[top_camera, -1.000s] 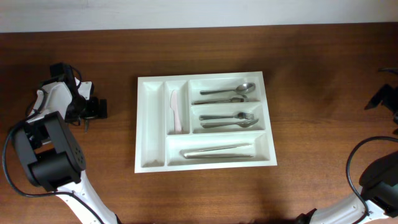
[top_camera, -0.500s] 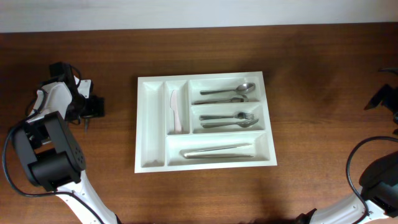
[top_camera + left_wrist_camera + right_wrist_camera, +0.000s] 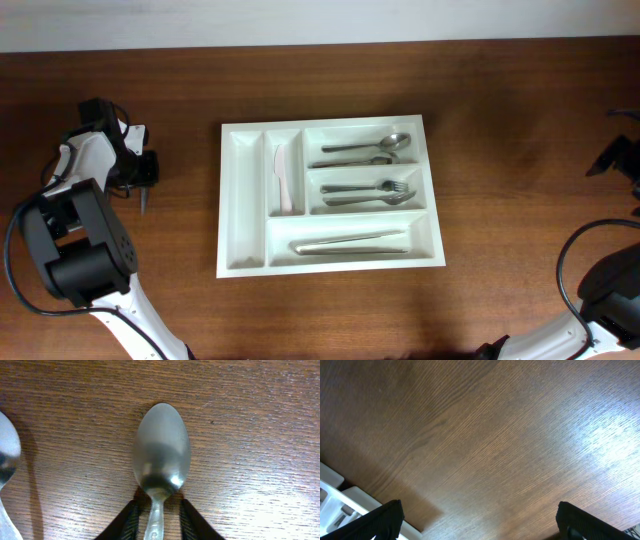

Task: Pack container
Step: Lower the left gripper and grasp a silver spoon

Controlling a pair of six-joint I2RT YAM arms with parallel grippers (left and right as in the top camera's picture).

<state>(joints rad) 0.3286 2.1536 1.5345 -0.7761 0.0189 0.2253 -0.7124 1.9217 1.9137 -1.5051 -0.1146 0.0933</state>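
overhead: the container [image 3: 243, 200] sits mid-counter [image 3: 500, 120], long side running left to right. spoons [image 3: 365, 148], forks [image 3: 370, 190] and long steel pieces [image 3: 350, 243] lie in its three wide bays, and a white knife [image 3: 283, 180] lies in one narrow bay. the outer narrow bay is bare.
left wrist: a loose spoon [image 3: 161, 455] lies on the wood, bowl pointing away from the wrist and neck running down between the fingers [image 3: 129, 522]. a second spoon bowl [image 3: 7, 455] shows at the left edge.
left pincer [image 3: 160, 504]: at the far left of the counter, well apart from the container. its fingers stand close on either side of the spoon's neck with slivers of gap showing; whether they are biting yet, i cannot tell.
right pincer [image 3: 479, 506]: spread wide, holding nothing, over bare wood at the far right of the counter.
step in hand: most likely the pick-up of the loose spoon, with most cutlery already packed.
next move: it calls for a firm squeeze on the neck, a clean lift, a carry across to the bay where spoons lie, and a lay-down along that bay's length.
risk: the thin neck may pivot in the grip.
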